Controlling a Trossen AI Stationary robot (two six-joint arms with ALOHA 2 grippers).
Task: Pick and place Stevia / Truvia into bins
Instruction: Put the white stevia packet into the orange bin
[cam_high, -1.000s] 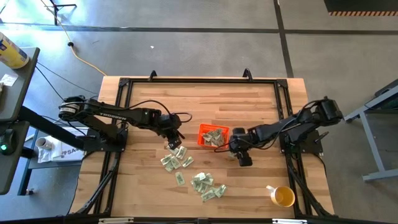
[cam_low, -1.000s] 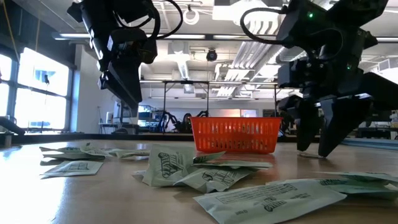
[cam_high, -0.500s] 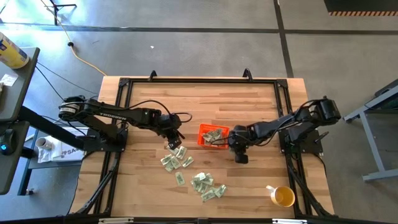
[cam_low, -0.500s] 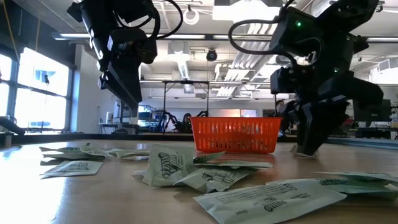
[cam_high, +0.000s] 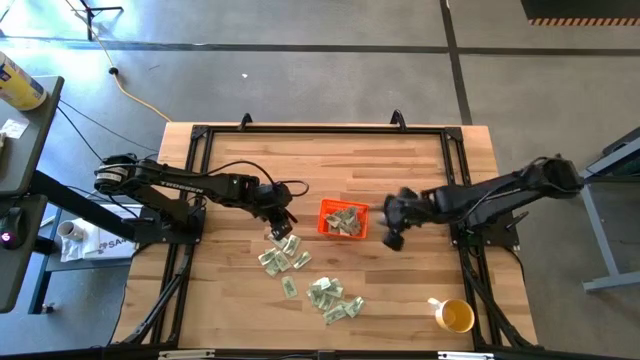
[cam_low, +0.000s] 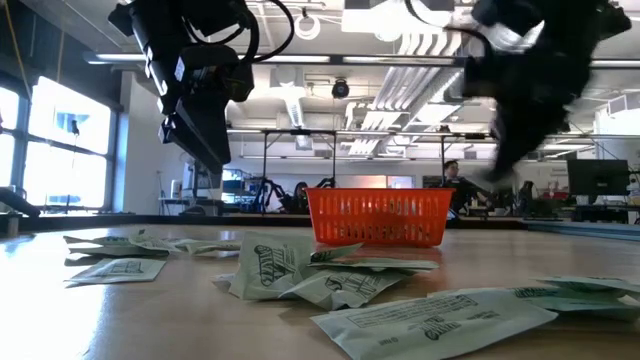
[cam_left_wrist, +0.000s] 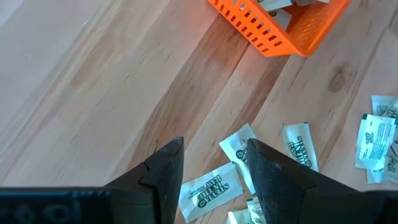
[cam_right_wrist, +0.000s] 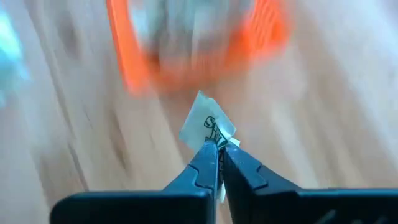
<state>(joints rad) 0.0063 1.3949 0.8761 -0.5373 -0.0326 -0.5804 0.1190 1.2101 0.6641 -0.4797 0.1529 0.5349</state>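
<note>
Many pale green and white Stevia packets (cam_high: 285, 258) lie flat on the wooden table in two loose clusters; the second cluster (cam_high: 333, 298) is nearer the front edge. The orange bin (cam_high: 343, 219) stands mid-table with some packets inside. My left gripper (cam_left_wrist: 214, 158) hovers open over the left cluster, just left of the bin, touching nothing. My right gripper (cam_right_wrist: 219, 152) is raised to the right of the bin (cam_right_wrist: 199, 43) and shut on one packet (cam_right_wrist: 208, 127). In the low view it (cam_low: 520, 140) is blurred. My right gripper pinches one Stevia packet by its near end (cam_right_wrist: 214, 142) between its two fingertips (cam_right_wrist: 205, 163). The fingers slant down toward the bin. The rest of the packet sticks out beyond the tips, crumpled, lifted clear of the table.
A yellow-and-white cup (cam_high: 455, 316) stands near the front right corner. A black frame (cam_high: 320, 132) runs along the table's back and sides. Bare wood lies behind the bin and at the table's right. People and desks show in the room beyond (cam_low: 450, 180).
My right gripper, open beside the bin's right side a second ago, has shut on a packet there. It has then risen quickly, drawn back toward the table's right edge and rolled at the wrist, lifting the packet clear. My left gripper has kept still.
</note>
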